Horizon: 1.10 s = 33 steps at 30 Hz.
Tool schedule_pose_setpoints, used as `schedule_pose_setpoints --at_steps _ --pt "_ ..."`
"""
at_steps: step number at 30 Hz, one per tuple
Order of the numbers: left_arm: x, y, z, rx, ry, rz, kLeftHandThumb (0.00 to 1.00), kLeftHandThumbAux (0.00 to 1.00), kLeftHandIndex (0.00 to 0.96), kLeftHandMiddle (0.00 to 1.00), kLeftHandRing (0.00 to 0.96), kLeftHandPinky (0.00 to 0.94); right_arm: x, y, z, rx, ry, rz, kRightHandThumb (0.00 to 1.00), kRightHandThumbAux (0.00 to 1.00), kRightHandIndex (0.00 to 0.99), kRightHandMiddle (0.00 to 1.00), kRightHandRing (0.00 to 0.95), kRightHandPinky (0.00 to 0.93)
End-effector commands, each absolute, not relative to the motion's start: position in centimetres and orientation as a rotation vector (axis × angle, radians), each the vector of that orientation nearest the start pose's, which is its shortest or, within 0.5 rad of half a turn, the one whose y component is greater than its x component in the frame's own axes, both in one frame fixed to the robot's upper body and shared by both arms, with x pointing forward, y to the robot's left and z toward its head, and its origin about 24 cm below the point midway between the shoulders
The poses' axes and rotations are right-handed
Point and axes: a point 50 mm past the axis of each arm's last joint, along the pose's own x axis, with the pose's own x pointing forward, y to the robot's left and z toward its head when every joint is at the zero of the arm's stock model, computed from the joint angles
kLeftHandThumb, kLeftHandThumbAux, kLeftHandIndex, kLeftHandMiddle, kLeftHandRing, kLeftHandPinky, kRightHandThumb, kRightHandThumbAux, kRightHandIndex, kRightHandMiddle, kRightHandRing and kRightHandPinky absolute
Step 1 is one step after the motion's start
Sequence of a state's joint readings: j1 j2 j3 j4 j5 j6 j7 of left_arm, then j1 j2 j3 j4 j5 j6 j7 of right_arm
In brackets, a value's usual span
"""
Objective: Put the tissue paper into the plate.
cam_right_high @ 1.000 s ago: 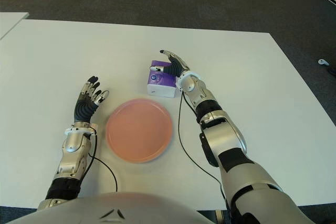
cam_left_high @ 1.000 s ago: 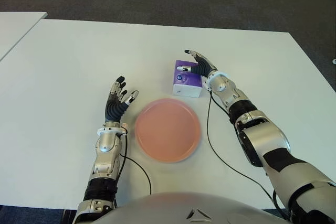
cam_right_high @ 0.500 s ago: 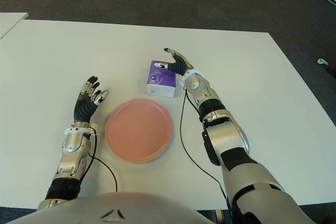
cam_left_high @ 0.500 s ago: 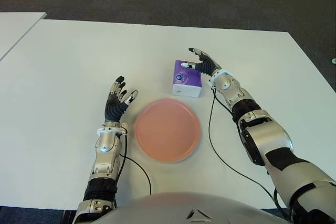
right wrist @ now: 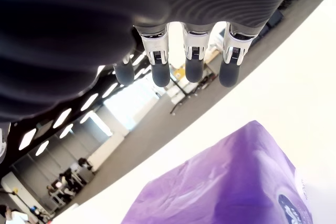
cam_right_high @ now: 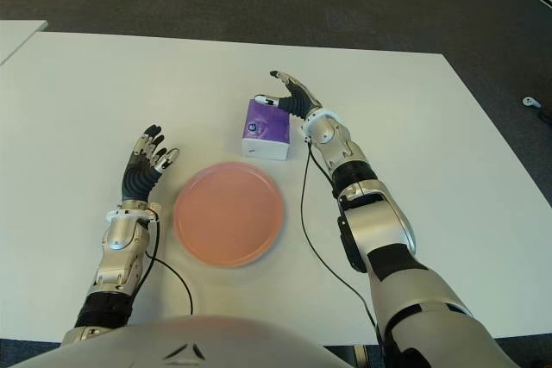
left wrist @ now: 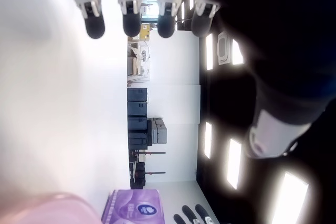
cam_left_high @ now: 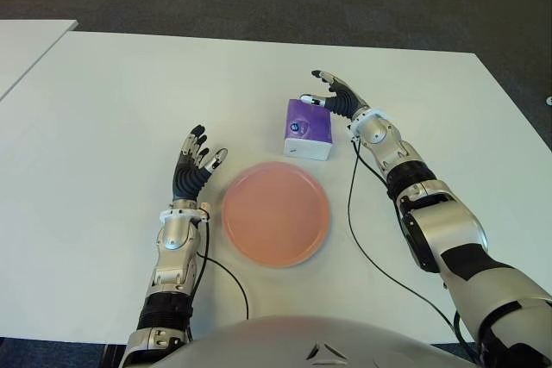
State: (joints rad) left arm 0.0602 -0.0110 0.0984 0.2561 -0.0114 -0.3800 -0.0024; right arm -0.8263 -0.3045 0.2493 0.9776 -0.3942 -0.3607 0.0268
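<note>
Boxy purple tissue pack (cam_left_high: 308,127) beside round pink plate (cam_left_high: 275,212) on white table (cam_left_high: 103,109); right hand (cam_left_high: 335,96) spread above pack, left hand (cam_left_high: 193,165) spread, empty

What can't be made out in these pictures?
- Whether the right hand touches the tissue pack: the eye views leave the gap unclear.
- The pack's label: too small in the eye views.
- The plate: cut off by the left wrist view's edge.
- The left hand beside the plate: its palm faces away in the eye views.
</note>
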Motion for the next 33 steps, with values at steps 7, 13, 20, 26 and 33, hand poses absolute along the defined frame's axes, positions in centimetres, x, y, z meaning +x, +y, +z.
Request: schedule_pose_setpoints --at_steps 7,13,20,26,33 --pt "22.9 17.3 0.0 -0.012 -0.041 0.126 0.000 0.632 0.033 0.034 0.000 0.000 35.6 -12.7 7.2 -0.927 -0.197 0.419 0.217 0.351 0.000 0.000 0.000 0.000" --pt "22.9 17.1 -0.1 -0.017 -0.040 0.126 0.000 0.631 0.037 0.035 0.000 0.000 35.3 -12.6 5.7 -1.040 -0.183 0.443 0.230 0.370 0.000 0.000 0.000 0.000" --pt "23.0 17.0 -0.2 -0.009 -0.042 0.120 0.000 0.634 0.035 0.034 0.000 0.000 35.2 -12.6 5.2 -1.138 -0.221 0.452 0.232 0.404 0.000 0.000 0.000 0.000" --pt "23.1 17.0 -0.2 -0.008 -0.042 0.118 0.000 0.633 0.032 0.037 0.000 0.000 35.2 -12.5 4.9 -1.184 -0.223 0.472 0.234 0.422 0.000 0.000 0.000 0.000" --pt "23.2 17.1 -0.3 -0.005 -0.035 0.120 0.000 0.635 0.031 0.035 0.000 0.000 35.0 -12.5 3.6 -1.222 -0.178 0.489 0.225 0.435 0.000 0.000 0.000 0.000"
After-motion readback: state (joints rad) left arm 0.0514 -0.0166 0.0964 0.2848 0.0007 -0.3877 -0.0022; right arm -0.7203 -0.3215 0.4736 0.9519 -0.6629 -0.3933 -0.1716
